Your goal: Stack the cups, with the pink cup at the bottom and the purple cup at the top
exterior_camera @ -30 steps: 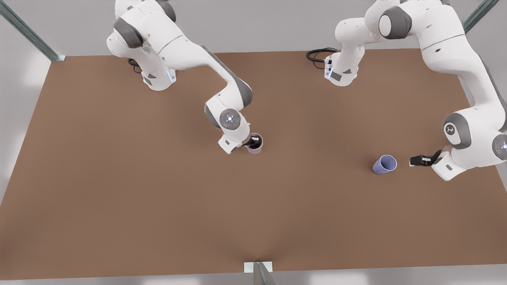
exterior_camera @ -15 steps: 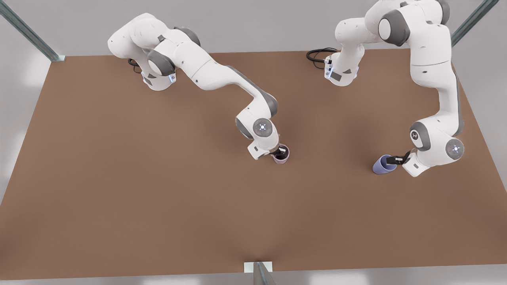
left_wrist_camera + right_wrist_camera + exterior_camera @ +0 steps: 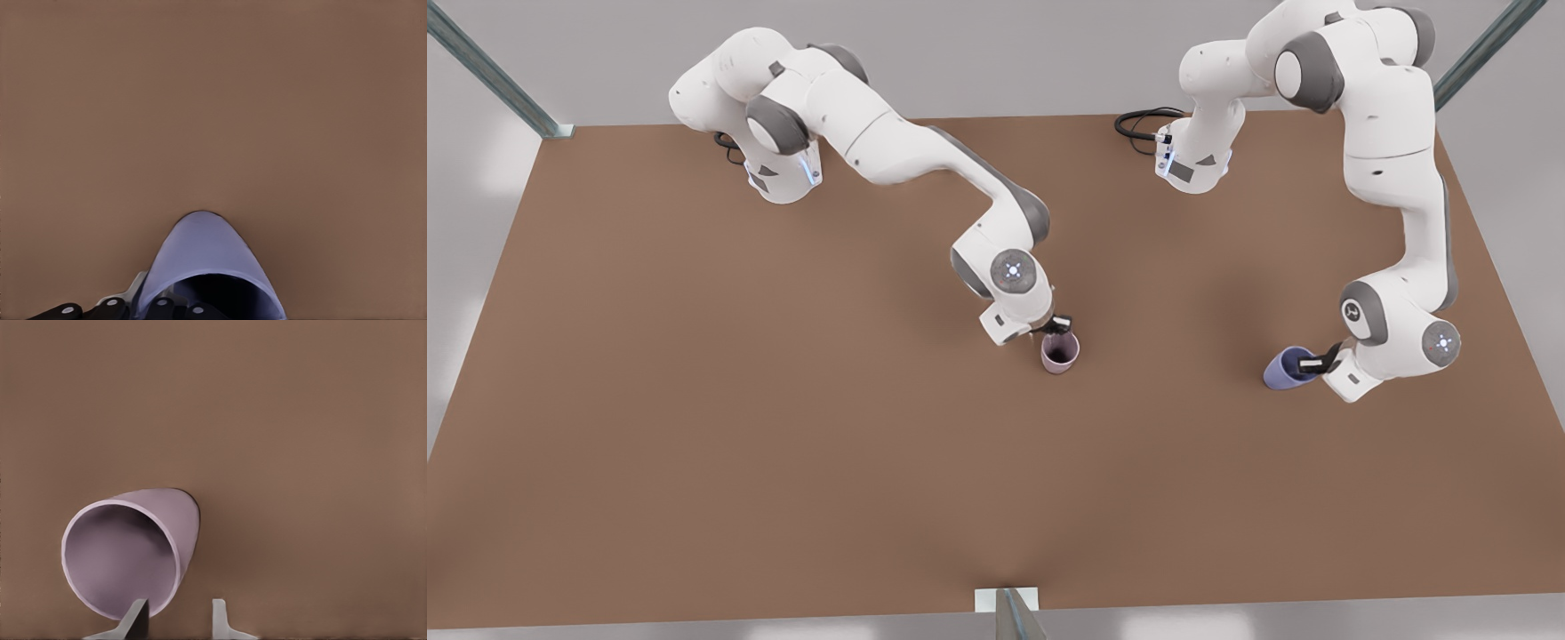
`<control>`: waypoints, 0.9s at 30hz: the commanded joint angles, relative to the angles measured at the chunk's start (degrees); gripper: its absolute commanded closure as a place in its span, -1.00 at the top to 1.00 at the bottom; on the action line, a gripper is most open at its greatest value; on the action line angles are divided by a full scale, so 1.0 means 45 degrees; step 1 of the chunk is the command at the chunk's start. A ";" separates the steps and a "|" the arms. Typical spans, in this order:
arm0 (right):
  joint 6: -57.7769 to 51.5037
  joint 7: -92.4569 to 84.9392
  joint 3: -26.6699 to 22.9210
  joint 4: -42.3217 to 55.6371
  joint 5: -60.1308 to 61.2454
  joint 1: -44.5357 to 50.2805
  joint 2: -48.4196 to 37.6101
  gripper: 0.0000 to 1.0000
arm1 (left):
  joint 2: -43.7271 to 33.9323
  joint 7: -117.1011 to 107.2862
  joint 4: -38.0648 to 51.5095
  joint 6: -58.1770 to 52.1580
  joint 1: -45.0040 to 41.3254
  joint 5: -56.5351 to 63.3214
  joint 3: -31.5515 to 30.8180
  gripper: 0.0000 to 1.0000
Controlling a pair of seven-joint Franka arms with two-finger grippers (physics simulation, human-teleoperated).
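Cups, smooth and tapered (no lettering): pink cup [image 3: 1059, 352] upright mid-frame, right gripper [image 3: 1060, 324] parted just beside its rim; purple cup [image 3: 1286, 369] at right, left gripper [image 3: 1312, 363] pinching its rim on brown table [image 3: 783, 427].

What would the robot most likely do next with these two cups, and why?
Probably lift the purple cup. The left gripper straddles its rim, one finger inside, while the pink cup stands alone mid-table, mouth up, with the right gripper open just beside it, its fingers apart and off the cup.
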 commanded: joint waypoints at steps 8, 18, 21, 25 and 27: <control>-0.4139 -0.7078 -0.0538 -0.4844 -0.2063 -0.6093 -0.7678 1.00 | -0.0331 -0.0254 0.0523 -0.0480 -0.0732 -0.0023 -0.0020 -0.57; -0.6388 -1.2959 -0.0029 -0.4063 -0.3729 -1.0607 -0.9007 1.00 | -0.1776 -0.7518 0.1773 -0.2746 -0.3682 -0.0082 -0.1912 -0.57; -0.6661 -1.2979 -0.0049 -0.4063 -0.3710 -1.0626 -0.9066 1.00 | -0.2069 -0.9452 0.1773 -0.2980 -0.3682 -0.0062 -0.3202 -0.57; -0.6701 -1.2842 -0.0030 -0.3360 -0.3397 -1.0665 -0.8558 1.00 | -0.2089 -1.1661 0.1948 -0.2902 -0.3721 -0.0062 -0.4765 -0.57; -0.6642 -1.2843 -0.0069 -0.3301 -0.3475 -1.0704 -0.8558 1.00 | -0.1933 -1.2169 0.2202 -0.2843 -0.4111 -0.0062 -0.4863 -0.57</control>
